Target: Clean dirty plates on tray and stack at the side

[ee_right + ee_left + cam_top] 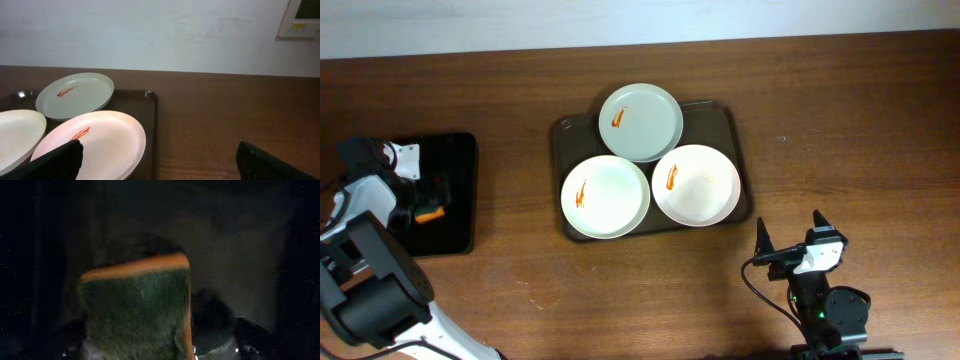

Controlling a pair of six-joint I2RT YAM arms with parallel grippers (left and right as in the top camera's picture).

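Tray (725,120) well ahead-left of right gripper (790,232), jaws spread wide, empty. On it, all orange-smeared: near white plate (696,185) closest to those jaws, second white plate (605,196) left of it, green plate (640,122) beyond both. Sponge (135,310) between left gripper (430,205) jaws, clamped or not unclear.

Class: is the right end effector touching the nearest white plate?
Apart. Overhead shows bare table between the right end effector and that white plate.
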